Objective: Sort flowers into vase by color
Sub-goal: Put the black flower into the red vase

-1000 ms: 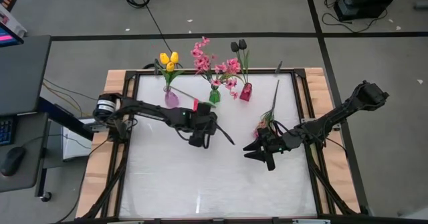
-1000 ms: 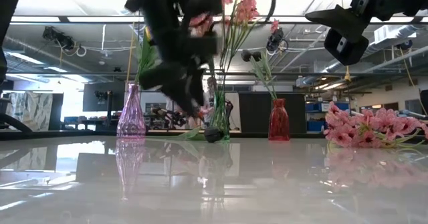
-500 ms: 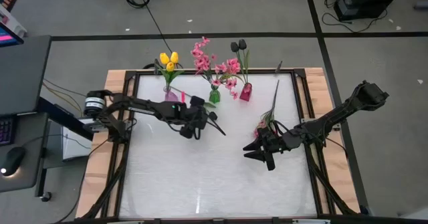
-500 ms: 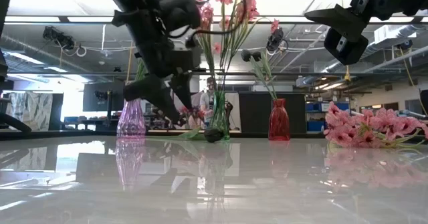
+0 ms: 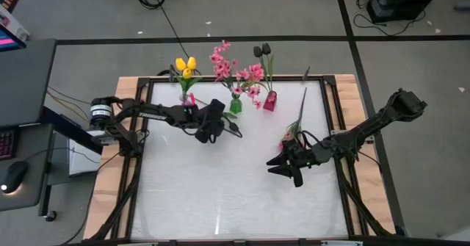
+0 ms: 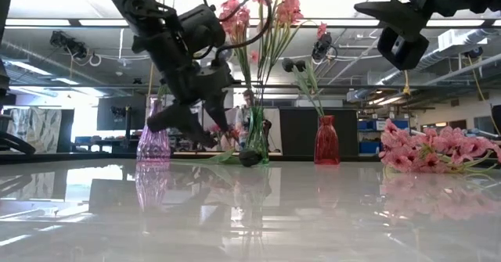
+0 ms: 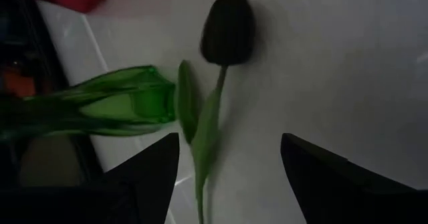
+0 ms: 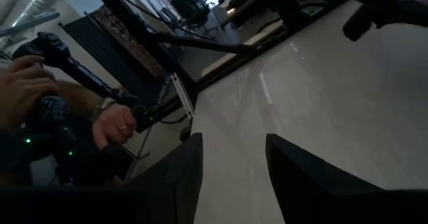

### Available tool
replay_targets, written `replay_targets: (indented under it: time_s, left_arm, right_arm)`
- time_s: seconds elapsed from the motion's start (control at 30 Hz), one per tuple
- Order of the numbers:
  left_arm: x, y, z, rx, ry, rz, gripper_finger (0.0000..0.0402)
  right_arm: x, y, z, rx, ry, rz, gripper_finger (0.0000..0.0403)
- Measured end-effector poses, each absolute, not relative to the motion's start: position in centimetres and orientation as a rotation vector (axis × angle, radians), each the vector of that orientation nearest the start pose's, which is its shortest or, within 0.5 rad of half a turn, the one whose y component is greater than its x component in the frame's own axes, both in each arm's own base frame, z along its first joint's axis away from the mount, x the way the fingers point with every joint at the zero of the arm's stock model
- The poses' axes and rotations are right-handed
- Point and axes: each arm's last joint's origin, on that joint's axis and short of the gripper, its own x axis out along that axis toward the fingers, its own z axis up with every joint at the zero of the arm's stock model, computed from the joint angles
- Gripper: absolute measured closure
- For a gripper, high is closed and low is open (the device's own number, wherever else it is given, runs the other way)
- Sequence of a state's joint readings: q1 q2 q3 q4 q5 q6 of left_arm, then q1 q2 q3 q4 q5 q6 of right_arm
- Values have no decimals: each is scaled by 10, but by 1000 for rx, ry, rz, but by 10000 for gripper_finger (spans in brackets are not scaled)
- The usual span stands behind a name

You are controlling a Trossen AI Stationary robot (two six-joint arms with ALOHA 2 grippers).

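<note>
A dark tulip (image 7: 226, 30) lies flat on the white table beside the green vase (image 7: 127, 103). Its green stem (image 7: 204, 144) runs back between the fingers of my left gripper (image 7: 231, 144). That gripper (image 5: 219, 128) is open, slants down above the stem and touches nothing. The tulip's head (image 6: 249, 158) rests in front of the green vase (image 6: 257, 141). My right gripper (image 5: 283, 167) is open and empty, raised above the table (image 6: 399, 43). Next to it a pink spray (image 5: 294, 137) lies on the table.
Three vases stand along the far edge: purple (image 5: 188, 106) with yellow tulips, green (image 5: 235, 105) with pink blossoms, red (image 5: 269, 101) with two dark tulips. The table's near half (image 5: 220, 194) is bare white. A person's hands (image 8: 40, 110) show beyond the table's edge.
My left gripper has moved toward the table's far edge and a little left, closer to the purple and green vases. It has rolled about its own axis and stayed open. The dark tulip has stayed where it lay.
</note>
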State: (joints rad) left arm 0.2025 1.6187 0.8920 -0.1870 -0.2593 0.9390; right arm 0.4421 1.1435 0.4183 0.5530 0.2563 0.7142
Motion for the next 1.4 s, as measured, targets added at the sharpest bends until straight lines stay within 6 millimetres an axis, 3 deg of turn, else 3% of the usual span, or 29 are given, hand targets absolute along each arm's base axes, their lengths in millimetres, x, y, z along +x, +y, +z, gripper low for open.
replay_targets:
  time_s: [0.5, 0.77, 1.2, 1.4]
  left_arm:
    - [313, 94, 154, 912, 1059, -44, 134]
    - [322, 96, 141, 956, 1035, -54, 134]
    - [340, 102, 144, 982, 990, -28, 134]
    - [342, 103, 134, 977, 1011, -41, 134]
  right_arm:
    - [209, 91, 210, 654, 215, 120, 231]
    - [209, 91, 211, 657, 206, 121, 231]
    - [209, 91, 211, 658, 202, 122, 231]
    - [209, 91, 212, 659, 200, 124, 231]
